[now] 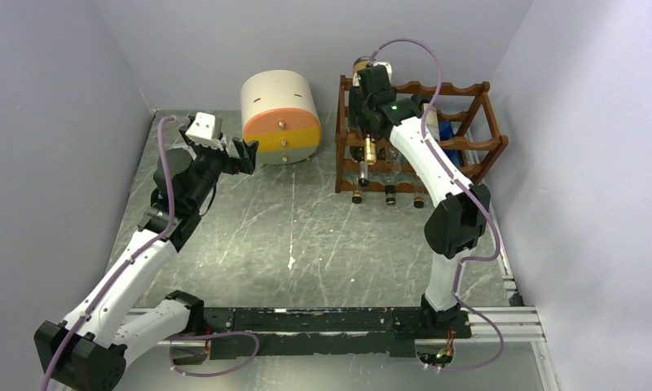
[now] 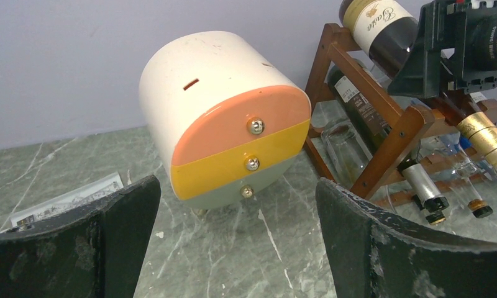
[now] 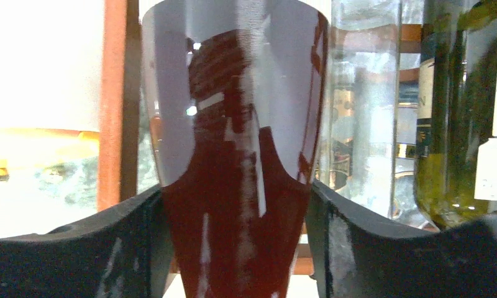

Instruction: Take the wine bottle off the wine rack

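The dark wooden wine rack (image 1: 472,143) stands at the back right of the table. A wine bottle (image 1: 360,67) with a cream label lies on its top tier, neck toward the front. My right gripper (image 1: 371,104) reaches down over that bottle. In the right wrist view the dark red wine bottle (image 3: 233,155) fills the gap, and both fingers of the right gripper (image 3: 233,186) are closing on its sides. My left gripper (image 1: 245,155) hovers open in front of the drawer unit, with nothing between the fingers of the left gripper (image 2: 237,181).
A cream-and-orange rounded drawer unit (image 1: 280,114) sits left of the rack. Other bottles (image 1: 372,156) lie in the lower tiers, necks sticking out toward me. A green bottle (image 3: 457,124) lies right of the dark red one. A printed leaflet (image 2: 66,202) lies on the marbled table.
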Controlling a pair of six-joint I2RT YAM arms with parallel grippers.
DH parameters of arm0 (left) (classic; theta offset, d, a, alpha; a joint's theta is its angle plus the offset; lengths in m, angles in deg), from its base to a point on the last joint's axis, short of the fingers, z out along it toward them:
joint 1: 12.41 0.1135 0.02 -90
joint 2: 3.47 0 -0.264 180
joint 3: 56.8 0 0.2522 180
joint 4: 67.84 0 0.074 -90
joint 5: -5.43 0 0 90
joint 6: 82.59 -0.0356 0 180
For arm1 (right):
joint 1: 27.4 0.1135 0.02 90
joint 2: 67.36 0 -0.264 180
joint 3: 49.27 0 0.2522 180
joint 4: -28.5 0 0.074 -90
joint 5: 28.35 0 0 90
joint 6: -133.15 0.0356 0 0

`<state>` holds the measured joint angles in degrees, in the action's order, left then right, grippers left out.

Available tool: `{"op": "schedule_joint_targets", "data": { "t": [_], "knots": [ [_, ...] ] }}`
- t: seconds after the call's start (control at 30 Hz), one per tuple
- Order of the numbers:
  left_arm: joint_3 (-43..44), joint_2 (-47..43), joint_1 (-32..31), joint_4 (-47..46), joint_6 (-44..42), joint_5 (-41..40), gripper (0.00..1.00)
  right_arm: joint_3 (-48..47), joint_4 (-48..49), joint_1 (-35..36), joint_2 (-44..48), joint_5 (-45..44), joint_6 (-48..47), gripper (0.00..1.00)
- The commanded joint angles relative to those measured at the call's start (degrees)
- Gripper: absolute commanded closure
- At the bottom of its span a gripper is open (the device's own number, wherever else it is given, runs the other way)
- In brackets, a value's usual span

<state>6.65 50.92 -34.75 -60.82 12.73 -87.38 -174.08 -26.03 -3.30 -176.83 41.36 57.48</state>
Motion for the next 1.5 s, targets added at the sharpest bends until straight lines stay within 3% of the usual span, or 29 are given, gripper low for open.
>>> {"op": "schedule_joint_targets", "data": {
  "t": [0.0,0.2,0.3,0.7,0.93,1.47],
  "knots": [
    [-0.6,0.0,-0.5,-2.6,-0.6,-1.0,0.01,-1.7,1.6,-0.2,-1.6,0.2,0.4,0.32],
    [-0.5,0.1,-0.6,-2.6,-0.6,-1.0,0.01,2.4,7.6,-0.2,2.6,0.1,1.0,0.53],
    [-0.6,0.0,-0.6,-2.7,-0.6,-1.0,0.01,5.0,11.2,-0.3,5.4,-0.1,1.1,0.69],
    [-0.7,-0.1,-0.6,-2.7,-0.7,-1.2,0.01,17.5,28.1,-1.0,17.2,3.1,2.5,0.84],
    [-0.7,-0.1,-0.6,-2.8,-0.7,-1.3,0.01,19.9,32.6,-3.9,19.6,6.4,6.1,0.99],
    [-0.6,0.3,-0.7,-2.6,-0.7,-1.3,0.01,12.6,30.7,-6.6,18.1,11.0,6.5,1.0]
  ]
}}
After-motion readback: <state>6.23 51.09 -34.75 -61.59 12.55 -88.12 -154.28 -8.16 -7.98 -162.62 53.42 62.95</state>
